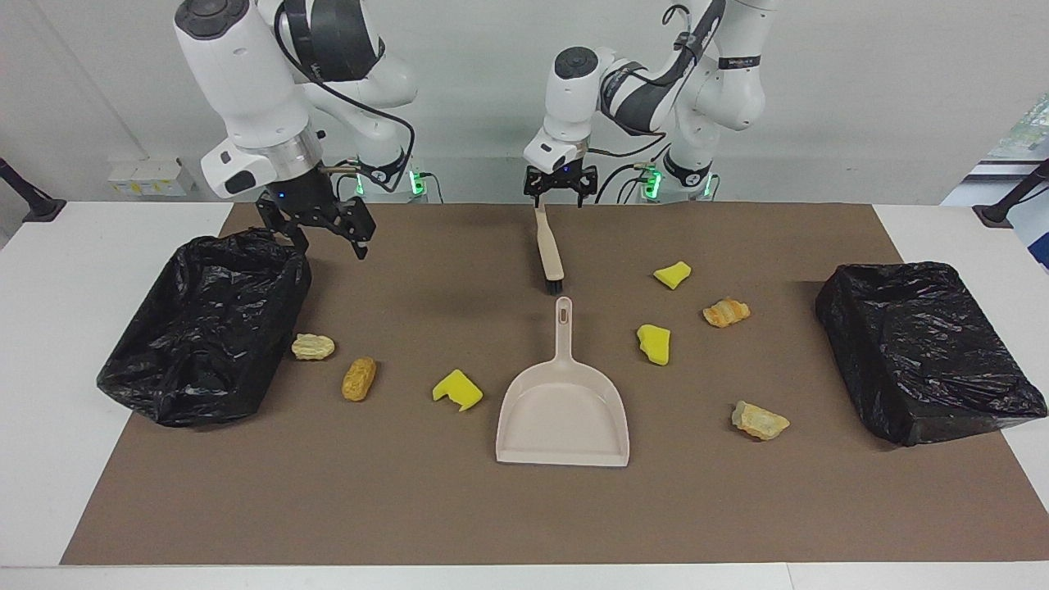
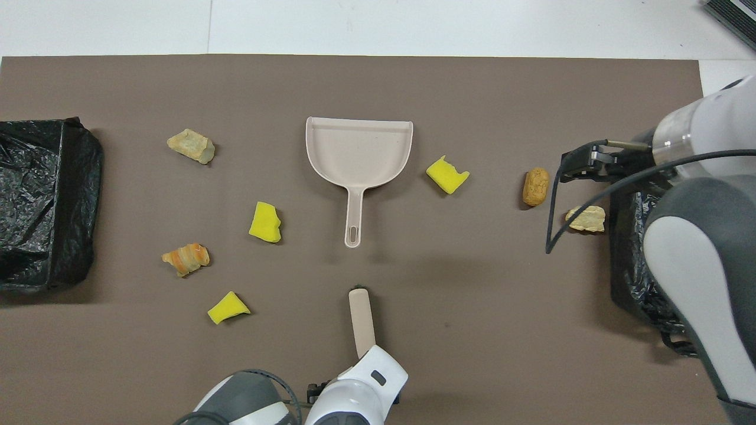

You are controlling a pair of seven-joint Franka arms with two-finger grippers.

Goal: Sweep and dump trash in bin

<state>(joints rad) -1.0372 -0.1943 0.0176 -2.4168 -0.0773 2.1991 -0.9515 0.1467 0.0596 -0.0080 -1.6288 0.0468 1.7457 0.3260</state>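
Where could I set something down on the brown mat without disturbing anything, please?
The broad strip of the brown mat farther from the robots than the dustpan is bare. The middle is crowded: trash pieces lie on both sides of the dustpan, and the brush lies nearer the robots.

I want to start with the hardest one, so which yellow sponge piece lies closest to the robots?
The yellow sponge piece toward the left arm's end, beside the striped orange lump. The other two yellow pieces lie level with the dustpan.
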